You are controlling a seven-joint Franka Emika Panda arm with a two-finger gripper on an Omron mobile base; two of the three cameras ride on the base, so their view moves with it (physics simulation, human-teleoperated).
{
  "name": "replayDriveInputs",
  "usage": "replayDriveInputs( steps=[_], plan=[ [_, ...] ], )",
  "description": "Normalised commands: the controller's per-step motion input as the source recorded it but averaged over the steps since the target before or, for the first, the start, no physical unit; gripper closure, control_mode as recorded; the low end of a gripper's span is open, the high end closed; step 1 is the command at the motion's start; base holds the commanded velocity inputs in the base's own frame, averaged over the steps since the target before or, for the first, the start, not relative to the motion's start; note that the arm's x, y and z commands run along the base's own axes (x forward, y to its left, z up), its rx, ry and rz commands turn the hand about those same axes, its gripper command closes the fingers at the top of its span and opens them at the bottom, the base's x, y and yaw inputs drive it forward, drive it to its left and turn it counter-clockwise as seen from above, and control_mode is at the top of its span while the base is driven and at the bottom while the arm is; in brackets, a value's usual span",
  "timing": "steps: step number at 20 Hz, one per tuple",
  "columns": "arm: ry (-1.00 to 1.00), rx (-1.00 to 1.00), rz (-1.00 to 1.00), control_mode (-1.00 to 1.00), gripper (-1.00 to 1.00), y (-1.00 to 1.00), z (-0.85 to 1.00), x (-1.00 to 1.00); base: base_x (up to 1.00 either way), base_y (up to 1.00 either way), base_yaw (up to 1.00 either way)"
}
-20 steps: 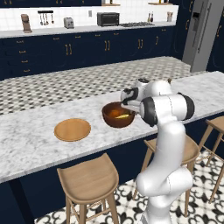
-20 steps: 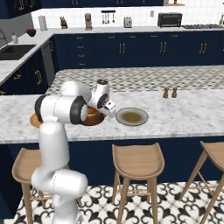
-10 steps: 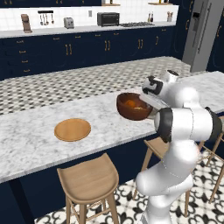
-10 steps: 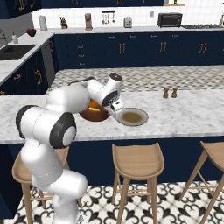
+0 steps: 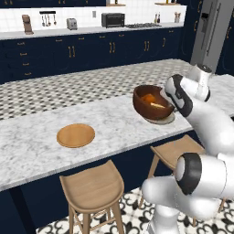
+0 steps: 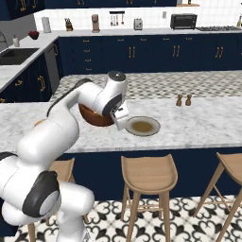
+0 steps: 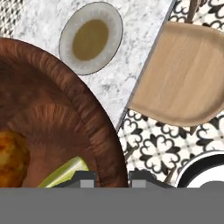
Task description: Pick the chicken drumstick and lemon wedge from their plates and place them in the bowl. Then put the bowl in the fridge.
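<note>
Dark reddish-brown and thick-walled, the deep round wooden bowl [image 5: 152, 102] is held clear of the white marble counter [image 5: 36, 146], tilted, above the counter's right part. The two-finger gripper [image 7: 109, 179] is clamped narrowly on the bowl's rim, one dark fingertip [image 7: 85, 179] inside the wall and one outside. Inside the bowl, the orange-brown roasted chicken drumstick [image 7: 12, 159] and the small pale yellow lemon wedge [image 7: 64, 172] are seen lying side by side. Just below and beyond the bowl, the round grey-olive plate with a pale rim [image 6: 142, 126] is left on the marble. Well apart to the left, the flat tan wooden plate [image 5: 76, 135] is set about midway between the counter's near and far edges. Light wooden stools [image 6: 148, 176] are lined up along the near side.
</note>
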Motion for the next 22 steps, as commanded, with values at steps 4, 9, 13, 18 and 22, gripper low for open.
replayDriveInputs(
  steps=[4,9,13,18,22],
  plan=[
    [-0.20,-0.19,-0.07,-1.00,1.00,0.06,0.07,-1.00,0.00,0.00,0.00],
    [-0.02,-0.07,-0.04,-1.00,1.00,0.21,0.66,-0.70,0.00,0.00,0.00],
    [0.00,-0.06,-0.02,-1.00,1.00,0.20,0.22,-0.22,0.00,0.00,0.00],
    [0.00,0.00,0.00,1.00,1.00,-0.04,0.00,-0.07,-0.53,-0.55,-0.08],
    [0.00,0.00,0.00,1.00,1.00,0.00,0.00,0.00,-0.31,-1.00,-0.26]
  ],
)
